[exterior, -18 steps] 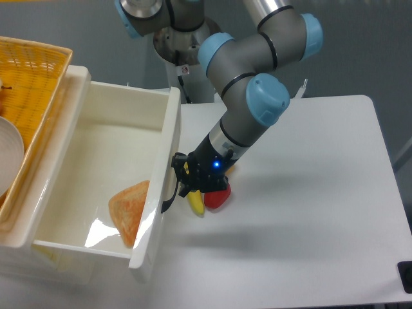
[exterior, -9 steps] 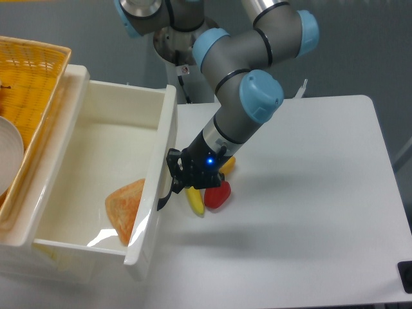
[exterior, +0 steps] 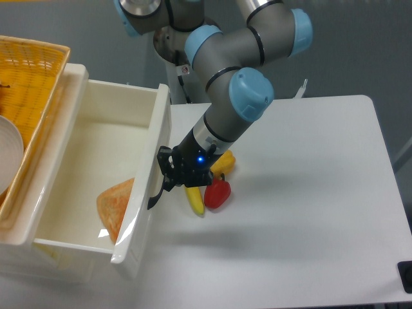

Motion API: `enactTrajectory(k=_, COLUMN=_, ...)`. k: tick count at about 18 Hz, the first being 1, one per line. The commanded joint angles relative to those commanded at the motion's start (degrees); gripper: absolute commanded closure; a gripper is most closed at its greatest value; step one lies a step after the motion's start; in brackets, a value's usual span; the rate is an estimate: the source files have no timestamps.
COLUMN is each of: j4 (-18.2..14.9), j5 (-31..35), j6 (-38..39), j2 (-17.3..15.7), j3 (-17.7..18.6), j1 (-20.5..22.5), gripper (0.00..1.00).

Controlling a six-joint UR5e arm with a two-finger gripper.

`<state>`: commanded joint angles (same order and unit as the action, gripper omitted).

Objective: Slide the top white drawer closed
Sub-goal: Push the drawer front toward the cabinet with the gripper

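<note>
The top white drawer (exterior: 96, 138) stands pulled out of the white cabinet (exterior: 38, 257) at the left, partly open. An orange bread-like piece (exterior: 114, 206) lies inside near its front panel (exterior: 143, 187). The black curved handle (exterior: 154, 196) shows on the panel's outer face. My gripper (exterior: 168, 170) presses against that front panel right at the handle. Its black fingers are too dark and close together to tell open from shut.
A yellow banana-like toy (exterior: 194, 199), a red pepper toy (exterior: 217, 193) and a yellow piece (exterior: 222, 164) lie on the white table (exterior: 309, 212) just right of the gripper. A yellow woven basket (exterior: 29, 84) with a white bowl (exterior: 8, 158) sits on the cabinet top.
The gripper has moved left against the drawer front, and the drawer has slid left into the cabinet. The orange piece inside moved with it.
</note>
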<state>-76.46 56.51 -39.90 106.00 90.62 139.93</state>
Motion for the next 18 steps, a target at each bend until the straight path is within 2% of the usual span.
enactTrajectory(k=9, j4=0.0, j5=-0.2, j6=1.5, j2=-0.6, j3=0.2, j1=-1.8, gripper=0.90)
enactTrajectory(k=18, j4=0.4, j5=-0.7, j6=1.2, j2=-0.3, j3=-0.4, j1=2.4, gripper=0.90)
